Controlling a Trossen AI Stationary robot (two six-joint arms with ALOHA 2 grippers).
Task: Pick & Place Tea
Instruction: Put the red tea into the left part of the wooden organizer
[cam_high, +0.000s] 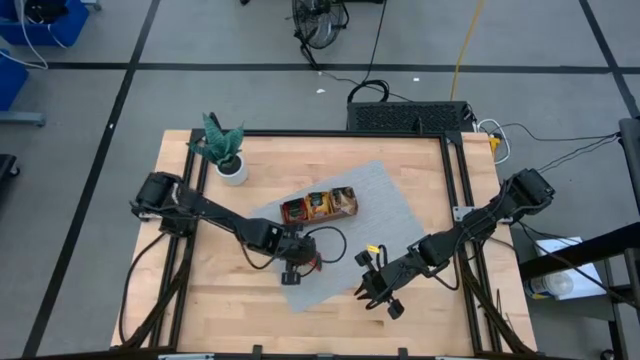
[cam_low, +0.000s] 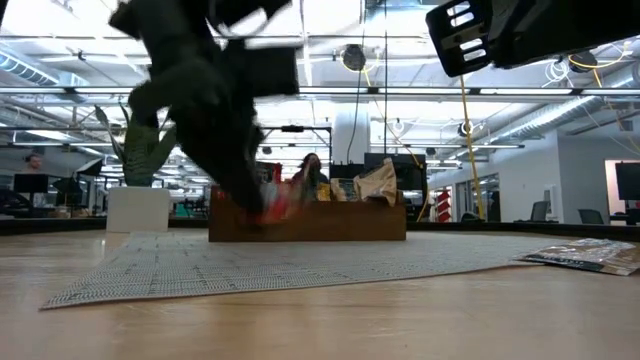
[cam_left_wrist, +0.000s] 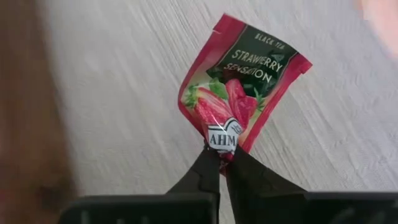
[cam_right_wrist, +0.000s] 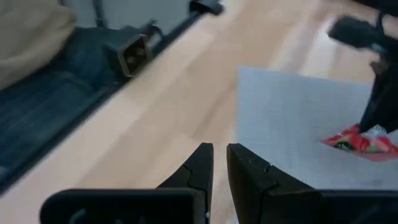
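Note:
A red tea sachet (cam_left_wrist: 242, 87) with green and white marks is over the grey mat (cam_high: 370, 215), with my left gripper (cam_left_wrist: 222, 149) shut on it. From above, that gripper (cam_high: 293, 268) is at the mat's near part, in front of the brown wooden tray (cam_high: 320, 207), which holds more tea sachets standing upright. The right wrist view shows the same sachet (cam_right_wrist: 360, 142) under the left arm's dark fingers. My right gripper (cam_right_wrist: 219, 149) is shut on nothing, near the mat's near right edge (cam_high: 375, 295). My left gripper pinches the red sachet between its two fingertips (cam_left_wrist: 205, 165) at the middle of one edge, by the white label (cam_left_wrist: 222, 135). The fingers slant down from above. The sachet sticks out flat beyond them, low over the mat; whether its far end touches the mat I cannot tell.
A potted plant in a white pot (cam_high: 230, 165) stands at the table's far left. A flat shiny packet (cam_low: 590, 255) lies on the wood at the right in the low view. Black frame rails (cam_high: 462, 190) run along the table's sides. Bare wood lies in front of the mat.

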